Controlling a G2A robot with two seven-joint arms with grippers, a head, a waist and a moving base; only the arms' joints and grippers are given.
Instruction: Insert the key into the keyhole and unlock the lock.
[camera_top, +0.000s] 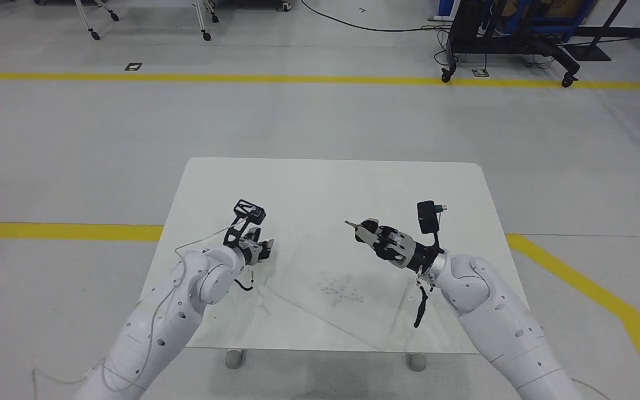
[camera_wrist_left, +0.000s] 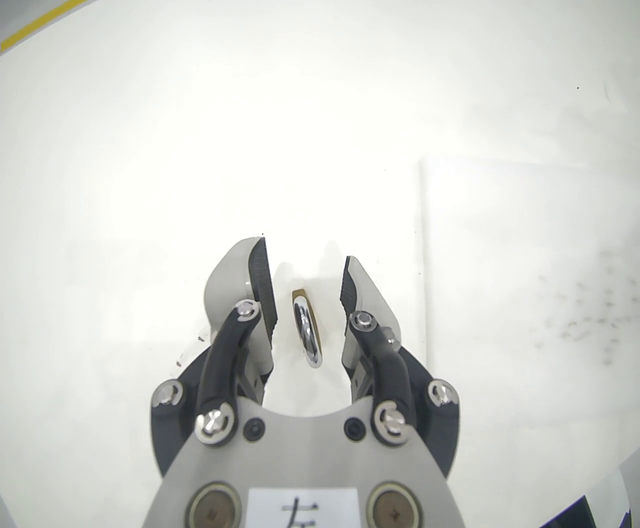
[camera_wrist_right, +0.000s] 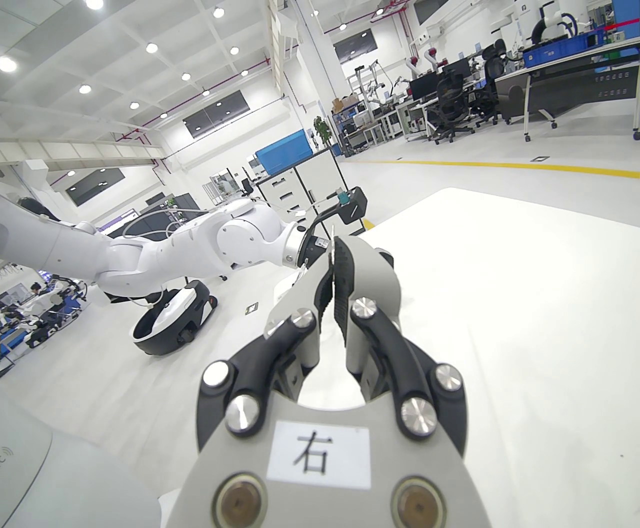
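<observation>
Straddling the lock (camera_wrist_left: 306, 330) on the table (camera_top: 400, 185), the left gripper (camera_wrist_left: 305, 262) has its fingers apart, not touching it. The right gripper (camera_wrist_right: 334, 270) is clamped on the key (camera_top: 353, 226).

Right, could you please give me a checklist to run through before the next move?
1. Right gripper shut on thin silver key: ok.
2. Left gripper astride brass padlock with chrome shackle: ok.
3. Left gripper shut on padlock: not ok, open.
4. Keyhole turned towards key: cannot tell, hidden.
5. Key close to padlock: not ok, well apart.
</observation>
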